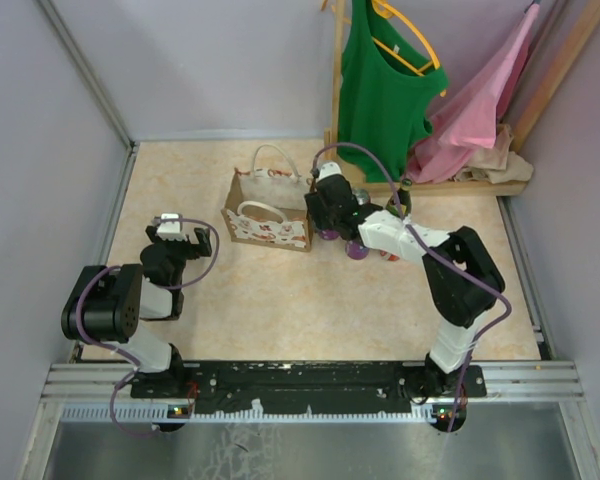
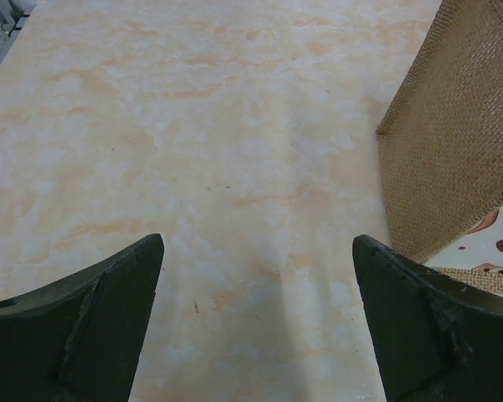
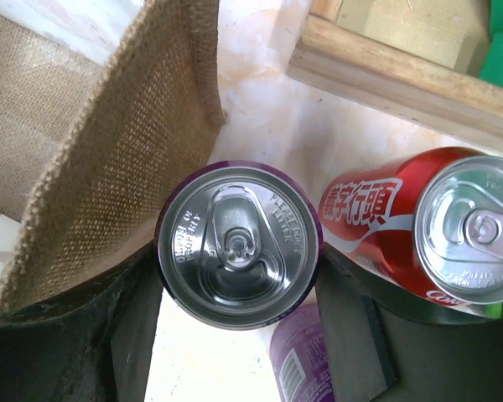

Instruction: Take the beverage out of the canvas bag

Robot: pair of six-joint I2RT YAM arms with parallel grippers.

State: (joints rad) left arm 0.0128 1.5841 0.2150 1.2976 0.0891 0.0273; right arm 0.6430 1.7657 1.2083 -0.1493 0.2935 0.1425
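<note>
1. Closest in on the overhead view is the black rail [image 1: 310,378] both arms are bolted to, well in front of the canvas bag [image 1: 268,212].
2. Left of the bag, the left gripper [image 1: 177,232] hangs over bare table [image 1: 280,310]. Its wrist cam shows that claw [image 2: 256,243] spread wide with nothing in it. The bag's woven corner [image 2: 453,142] is just off the right-hand finger [image 2: 419,318].
3. The bag itself stands upright mid-table, white loop handles up, red-and-white print facing the arms.
4. At the bag's right end, the right gripper [image 3: 237,264] is clamped on a purple beverage can [image 3: 237,243], one finger on each side, silver pull-tab top facing the wrist cam. The can is outside the bag, right beside its frayed edge [image 3: 109,167]. I can't tell if they touch, or if the can is standing on the table or held off it.
5. A bit of a second purple can [image 3: 298,360] peeks out underneath.
6. Further right of the bag is a red can [image 3: 386,218] with white lettering, close to the held one but not touching it.
7. Behind and right of the bag are a wooden rack base [image 1: 450,186], with a green top [image 1: 380,90] and a pink garment [image 1: 480,100] hanging above it.
</note>
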